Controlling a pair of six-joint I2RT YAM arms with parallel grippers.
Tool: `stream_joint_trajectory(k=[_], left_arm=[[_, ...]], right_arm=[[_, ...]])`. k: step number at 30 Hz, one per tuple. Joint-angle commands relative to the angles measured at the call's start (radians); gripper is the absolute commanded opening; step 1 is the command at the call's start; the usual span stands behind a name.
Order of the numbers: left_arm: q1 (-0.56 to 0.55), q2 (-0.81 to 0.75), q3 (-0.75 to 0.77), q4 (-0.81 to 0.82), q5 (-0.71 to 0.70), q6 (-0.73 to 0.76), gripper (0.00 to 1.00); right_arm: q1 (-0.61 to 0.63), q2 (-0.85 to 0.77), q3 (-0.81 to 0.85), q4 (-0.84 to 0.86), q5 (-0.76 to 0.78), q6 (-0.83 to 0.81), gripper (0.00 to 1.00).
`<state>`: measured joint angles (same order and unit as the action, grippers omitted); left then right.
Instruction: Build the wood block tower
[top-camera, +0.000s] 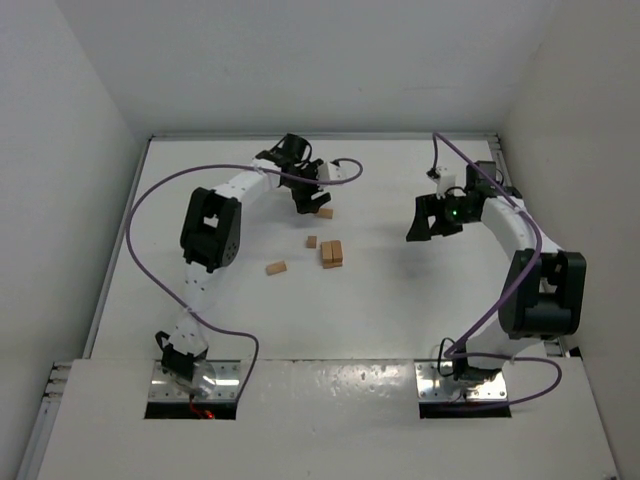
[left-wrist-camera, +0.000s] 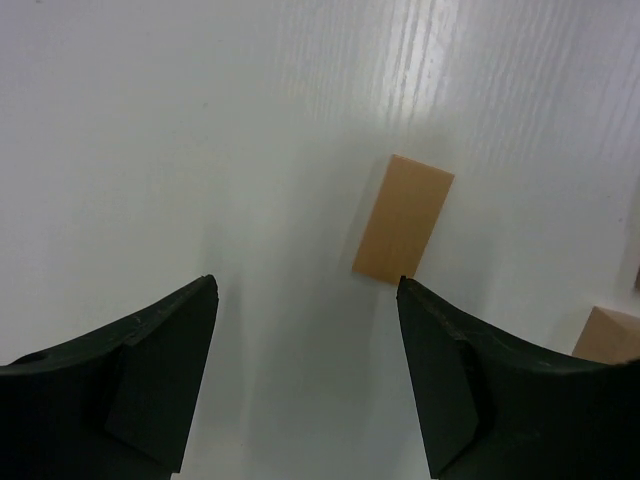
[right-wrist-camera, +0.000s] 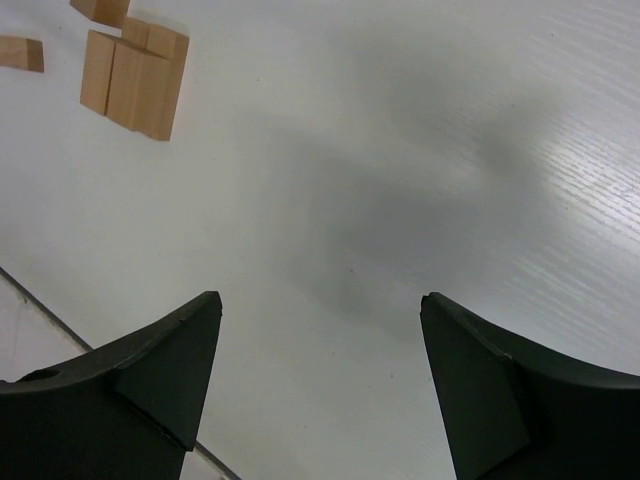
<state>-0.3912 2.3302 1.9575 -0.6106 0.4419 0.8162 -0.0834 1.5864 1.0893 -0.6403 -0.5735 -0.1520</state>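
Note:
Tan wood blocks lie scattered mid-table. One long block (top-camera: 325, 212) (left-wrist-camera: 402, 232) lies flat just ahead of my left gripper's right fingertip, untouched. My left gripper (top-camera: 300, 206) (left-wrist-camera: 305, 285) hangs open over bare table with nothing between its fingers. A small cube (top-camera: 311, 241), a loose block (top-camera: 276, 267) and the tower (top-camera: 332, 253) (right-wrist-camera: 135, 72), a low packed group of long blocks side by side, sit nearer the arms. My right gripper (top-camera: 415, 230) (right-wrist-camera: 320, 300) is open and holds nothing, well right of the group.
White walls close the table in at the back and on both sides. Purple cables loop from each arm (top-camera: 150, 200). Another block's corner (left-wrist-camera: 612, 337) shows at the lower right of the left wrist view. Two small blocks (right-wrist-camera: 22, 52) lie beside the group.

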Motion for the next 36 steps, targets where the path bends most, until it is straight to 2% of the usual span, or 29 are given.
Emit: stream_joint_trajectory(k=[1, 10, 15, 19, 24, 29, 32, 35, 36], left_arm=[[-0.001, 0.007, 0.044, -0.060, 0.043, 0.133, 0.78], [-0.001, 0.027, 0.024, -0.140, 0.184, 0.209, 0.77], [-0.012, 0.080, 0.069, -0.140, 0.167, 0.172, 0.78], [-0.012, 0.139, 0.168, -0.149, 0.167, 0.129, 0.79], [-0.032, 0.159, 0.188, -0.176, 0.144, 0.138, 0.79], [-0.066, 0.159, 0.188, -0.305, 0.126, 0.234, 0.70], [-0.103, 0.159, 0.188, -0.382, 0.115, 0.253, 0.61], [-0.112, 0.170, 0.198, -0.426, 0.089, 0.253, 0.48], [-0.112, 0.184, 0.198, -0.436, 0.078, 0.242, 0.40]], right_arm=[[0.002, -0.006, 0.014, -0.005, -0.039, -0.015, 0.81], [-0.001, 0.041, 0.064, -0.018, -0.048, -0.021, 0.81], [-0.003, 0.056, 0.075, -0.019, -0.054, -0.004, 0.81], [-0.004, 0.061, 0.084, -0.025, -0.057, -0.004, 0.81], [-0.004, 0.061, 0.098, -0.033, -0.052, -0.014, 0.81], [-0.004, 0.070, 0.115, -0.041, -0.052, -0.020, 0.80], [-0.006, 0.083, 0.135, -0.045, -0.060, -0.006, 0.79], [-0.004, 0.087, 0.142, -0.050, -0.062, -0.003, 0.77], [-0.004, 0.083, 0.147, -0.052, -0.062, -0.003, 0.77]])
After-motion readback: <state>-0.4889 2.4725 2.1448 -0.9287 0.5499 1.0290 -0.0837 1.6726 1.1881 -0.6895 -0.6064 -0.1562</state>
